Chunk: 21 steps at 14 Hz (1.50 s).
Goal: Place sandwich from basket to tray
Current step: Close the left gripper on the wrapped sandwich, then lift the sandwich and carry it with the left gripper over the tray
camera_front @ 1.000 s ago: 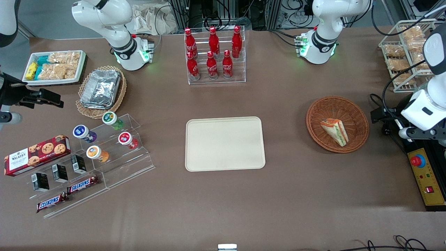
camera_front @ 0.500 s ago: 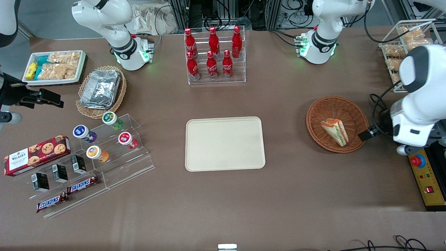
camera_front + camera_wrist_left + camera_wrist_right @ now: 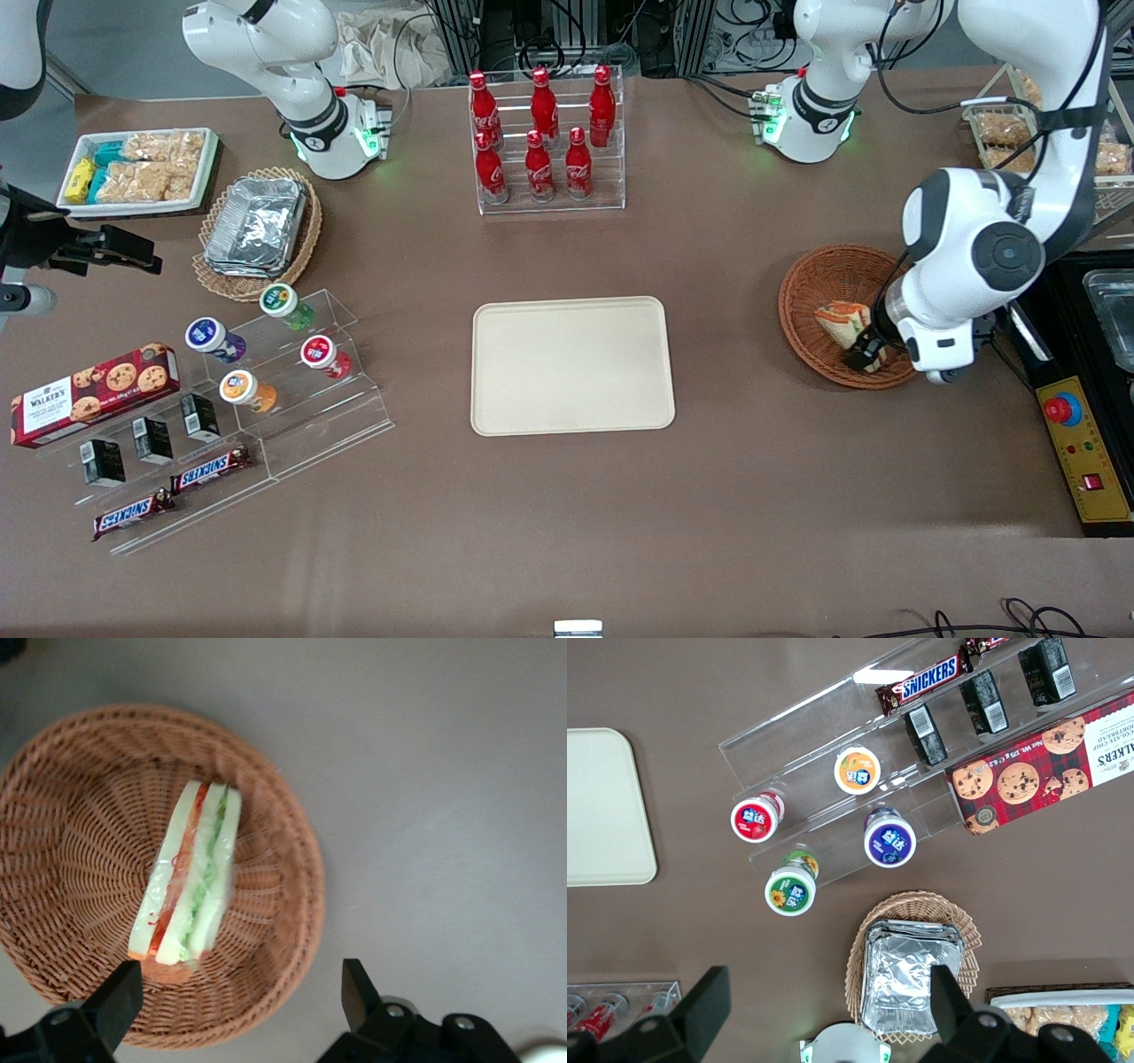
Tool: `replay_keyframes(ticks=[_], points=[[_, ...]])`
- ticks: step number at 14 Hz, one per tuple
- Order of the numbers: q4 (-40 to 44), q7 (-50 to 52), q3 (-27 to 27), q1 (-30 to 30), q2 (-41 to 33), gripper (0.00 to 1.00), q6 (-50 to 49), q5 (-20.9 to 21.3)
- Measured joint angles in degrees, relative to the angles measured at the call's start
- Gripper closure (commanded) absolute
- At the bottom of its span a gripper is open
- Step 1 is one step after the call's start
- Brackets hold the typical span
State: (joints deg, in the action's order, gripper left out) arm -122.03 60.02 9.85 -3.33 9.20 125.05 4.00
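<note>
The sandwich (image 3: pixel 837 317) (image 3: pixel 188 877), a wrapped wedge with green and red filling stripes, lies in the round reddish-brown basket (image 3: pixel 824 275) (image 3: pixel 62 762) toward the working arm's end of the table. The left arm's gripper (image 3: pixel 864 354) (image 3: pixel 239 997) hangs open well above the part of the basket nearest the front camera. The sandwich's wide end lies well below one finger, nothing is held, and the arm's wrist hides part of the sandwich in the front view. The cream tray (image 3: pixel 571 365) (image 3: pixel 602 806) lies bare at the table's middle.
A clear rack of red cola bottles (image 3: pixel 542 142) stands farther from the front camera than the tray. A yellow control box with a red button (image 3: pixel 1083 452) sits at the table edge beside the basket. A wire rack of snack bags (image 3: pixel 1010 133) stands past the arm.
The left arm has swung in from the table's edge toward the basket. Its gripper now hangs over the basket beside the sandwich. The sandwich and basket have not moved.
</note>
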Motion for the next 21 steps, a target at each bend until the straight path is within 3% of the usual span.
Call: replay_keyframes(ticks=[8,9,10,11,12,17,21], points=[[-5.50,0.52,-1.27,-0.32,1.70,0.00,2.58,4.90],[-5.53,0.55,-1.40,-0.32,2.60,0.09,3.41,4.93],[-5.53,0.58,-1.57,-0.33,3.34,0.37,4.09,4.95],[-5.54,0.59,-1.70,-0.34,3.99,0.74,4.91,4.96],[-5.53,0.59,-1.76,-0.35,4.51,1.00,5.74,4.97],[-4.63,0.59,-1.77,-0.33,4.86,1.00,6.07,5.30],[1.37,-5.47,-1.76,-0.34,1.81,1.00,-3.94,5.85]])
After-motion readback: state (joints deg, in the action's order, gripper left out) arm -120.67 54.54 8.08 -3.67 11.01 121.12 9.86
